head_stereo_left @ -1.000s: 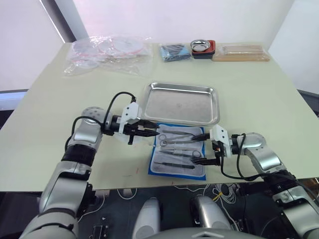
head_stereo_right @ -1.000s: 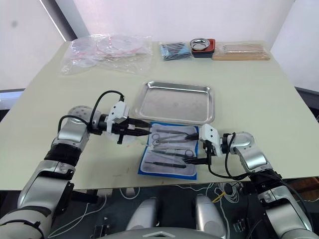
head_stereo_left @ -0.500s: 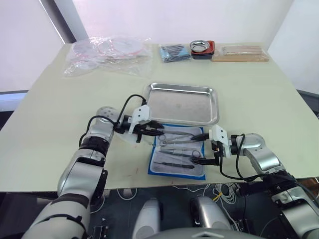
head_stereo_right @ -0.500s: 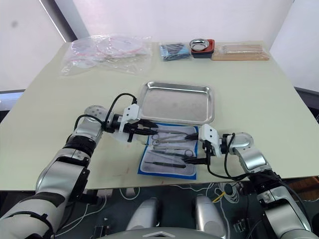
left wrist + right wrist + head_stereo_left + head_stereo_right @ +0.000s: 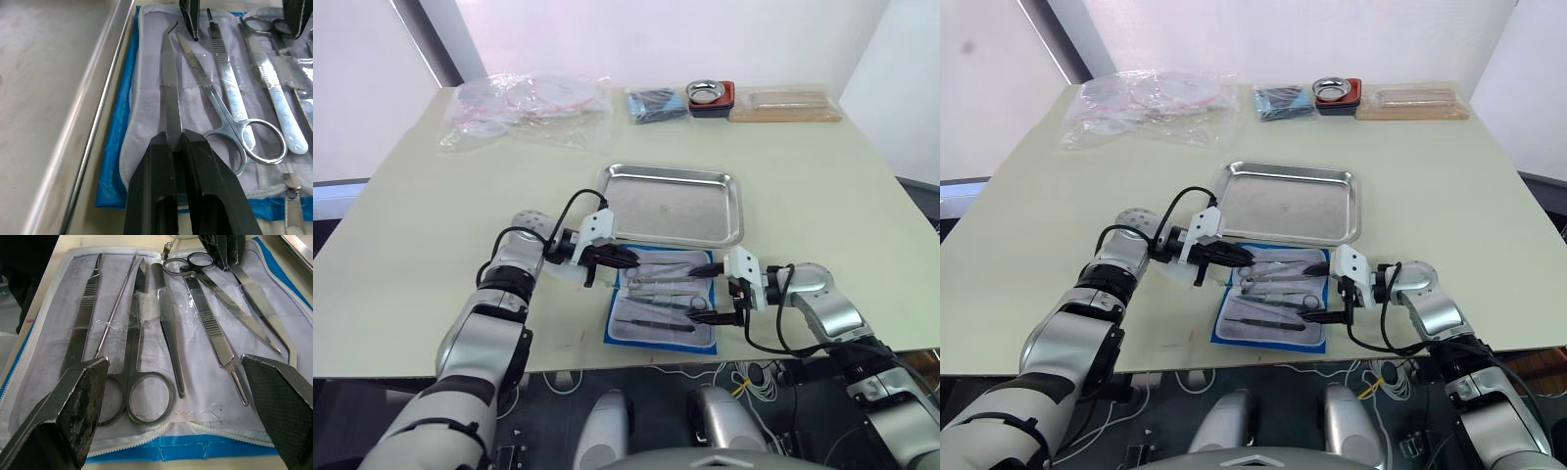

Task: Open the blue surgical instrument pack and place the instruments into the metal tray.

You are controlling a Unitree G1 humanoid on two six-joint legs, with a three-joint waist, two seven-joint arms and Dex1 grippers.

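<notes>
metal tray [image 5: 672,202]: bare | left end effector [image 5: 625,259] beside its near rim

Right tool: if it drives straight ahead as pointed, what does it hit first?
Probably the ring-handled scissors lying in the open blue surgical instrument pack between the right tool's spread fingers. Beyond them, the left tool. Depth is uncertain.

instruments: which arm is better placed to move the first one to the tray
Left. The left gripper is shut on a slim instrument at the pack's tray-side edge; the right gripper sits open, holding nothing.
</notes>
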